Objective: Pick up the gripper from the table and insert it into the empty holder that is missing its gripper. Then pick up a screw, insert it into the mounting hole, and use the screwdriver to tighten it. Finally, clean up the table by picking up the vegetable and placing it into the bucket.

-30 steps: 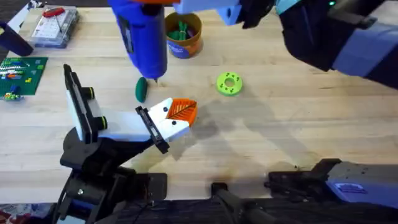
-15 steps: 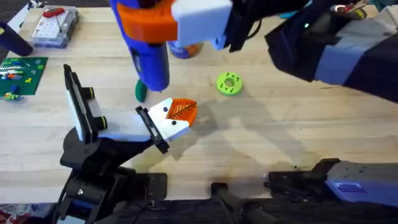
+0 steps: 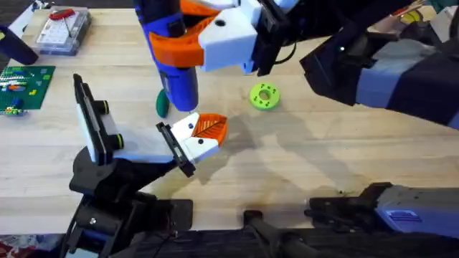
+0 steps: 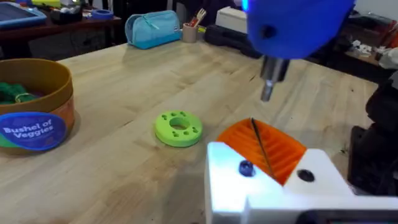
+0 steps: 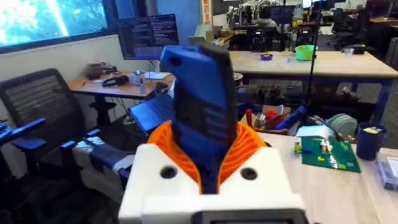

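Observation:
My right gripper point(image 3: 183, 29) reaches in from the right and is shut on the fat blue screwdriver point(image 3: 177, 72), which stands upright between its orange pads point(image 5: 249, 146). The metal bit point(image 4: 267, 87) hangs just above my left gripper point(image 3: 210, 127), white with orange pads, whose fingers rest shut near the table's middle. A small blue screw head point(image 4: 245, 168) sits in one white finger, with a dark hole point(image 4: 305, 176) beside it. The dark green vegetable point(image 3: 162, 105) lies just left of the screwdriver's tip. The orange-brown bucket point(image 4: 34, 106) stands farther back with green items inside.
A lime-green ring point(image 3: 264, 96) lies right of the screwdriver. At the far left are a clear parts box point(image 3: 61, 30) and a green circuit board point(image 3: 23, 86). The right arm's body point(image 3: 387, 64) spans the upper right. Bare wood shows at centre right.
The right gripper has brought the screwdriver toward the near side, and its bit now sits closer over the left gripper. The left arm and the loose objects have not moved.

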Action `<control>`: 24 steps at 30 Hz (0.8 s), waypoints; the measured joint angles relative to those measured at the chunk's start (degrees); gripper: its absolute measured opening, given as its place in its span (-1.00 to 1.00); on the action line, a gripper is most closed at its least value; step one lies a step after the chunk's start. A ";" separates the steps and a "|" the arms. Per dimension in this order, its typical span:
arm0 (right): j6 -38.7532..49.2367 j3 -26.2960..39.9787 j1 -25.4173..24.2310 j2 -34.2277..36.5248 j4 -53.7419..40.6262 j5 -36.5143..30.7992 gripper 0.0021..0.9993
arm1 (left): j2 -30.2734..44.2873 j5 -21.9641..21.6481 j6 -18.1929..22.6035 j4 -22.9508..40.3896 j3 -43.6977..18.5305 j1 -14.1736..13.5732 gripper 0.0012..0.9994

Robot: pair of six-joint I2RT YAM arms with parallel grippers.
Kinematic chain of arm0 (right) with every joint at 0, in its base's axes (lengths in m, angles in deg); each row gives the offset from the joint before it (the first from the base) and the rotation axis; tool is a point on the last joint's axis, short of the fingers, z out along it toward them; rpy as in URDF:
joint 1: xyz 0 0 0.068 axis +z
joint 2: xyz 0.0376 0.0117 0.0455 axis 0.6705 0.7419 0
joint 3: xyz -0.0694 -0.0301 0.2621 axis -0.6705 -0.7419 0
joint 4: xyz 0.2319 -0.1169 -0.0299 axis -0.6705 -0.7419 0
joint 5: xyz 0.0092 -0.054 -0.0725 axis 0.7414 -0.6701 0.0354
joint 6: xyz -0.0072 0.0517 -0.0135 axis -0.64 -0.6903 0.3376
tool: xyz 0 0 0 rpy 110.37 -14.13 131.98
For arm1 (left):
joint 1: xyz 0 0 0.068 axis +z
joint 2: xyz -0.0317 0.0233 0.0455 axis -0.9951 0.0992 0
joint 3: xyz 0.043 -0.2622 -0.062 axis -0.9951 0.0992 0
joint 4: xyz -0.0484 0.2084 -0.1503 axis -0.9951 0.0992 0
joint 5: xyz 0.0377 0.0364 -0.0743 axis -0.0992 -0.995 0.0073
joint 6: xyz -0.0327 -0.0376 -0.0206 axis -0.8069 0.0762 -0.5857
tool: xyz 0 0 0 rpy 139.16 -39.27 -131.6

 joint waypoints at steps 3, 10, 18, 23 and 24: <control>0.64 0.00 0.17 0.43 0.26 -0.55 -0.83 | 0.00 0.00 0.00 0.02 0.00 0.00 -0.97; 0.80 -0.04 0.39 4.24 -0.11 -0.93 -0.83 | 0.00 0.00 0.00 0.00 0.00 0.00 -0.97; 0.97 -0.17 0.39 4.81 -0.24 -1.04 -0.83 | -0.02 0.00 0.00 0.00 0.00 0.00 -0.97; 0.95 -0.17 0.37 4.81 -0.22 -0.87 -0.83 | -0.02 0.00 0.00 0.00 0.00 0.00 -0.97; 0.95 -0.17 0.39 4.81 -0.20 -0.85 -0.83 | 0.00 0.00 0.00 0.02 0.00 0.00 -0.97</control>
